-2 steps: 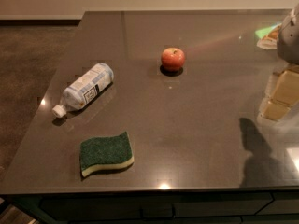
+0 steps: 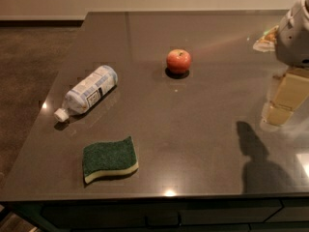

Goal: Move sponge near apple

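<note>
Sponge [image 2: 110, 159] lies flat near the front edge of the dark tabletop [image 2: 193, 129], on the left side. Its top is dark green and rough. Under the green there is a thin pale yellow layer, and you can see it along the front. The edges are wavy, not straight. Nothing is touching it.

The apple [image 2: 178, 61] sits far back, near the middle of the tabletop, well apart from the sponge. It is small, round and red, with a yellowish patch and a little dip on top.

A plastic bottle [image 2: 89, 92] lies on its side between them, more to the left, with its white cap pointing to the front left.

The gripper [image 2: 280, 111] is pale yellow and hangs at the far right side, over the tabletop, well away from the sponge. I cannot tell if it is wide or narrow. Its dark shadow falls on the tabletop in front of it.
</note>
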### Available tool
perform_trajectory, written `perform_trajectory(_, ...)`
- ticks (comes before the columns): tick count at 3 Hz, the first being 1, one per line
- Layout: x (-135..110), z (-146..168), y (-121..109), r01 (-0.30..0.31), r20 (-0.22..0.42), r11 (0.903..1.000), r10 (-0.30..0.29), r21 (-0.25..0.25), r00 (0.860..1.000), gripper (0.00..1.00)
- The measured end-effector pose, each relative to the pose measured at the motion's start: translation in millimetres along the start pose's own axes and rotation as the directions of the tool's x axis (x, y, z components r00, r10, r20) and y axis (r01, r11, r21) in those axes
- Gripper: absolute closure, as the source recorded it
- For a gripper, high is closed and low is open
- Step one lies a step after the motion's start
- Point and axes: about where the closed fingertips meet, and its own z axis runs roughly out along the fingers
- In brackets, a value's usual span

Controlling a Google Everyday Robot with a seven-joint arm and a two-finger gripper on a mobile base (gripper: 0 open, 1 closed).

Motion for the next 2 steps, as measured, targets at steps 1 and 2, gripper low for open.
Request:
perform_trajectory(1,-29.4,13.4,11.6,0.103,0.028,0.9942,-0.102,-0.032,0.994,0.00)
perform_trajectory(2,-62.3,37.1,30.9,0.211,0.071,0.9750,-0.206,-0.069,0.976,0.00)
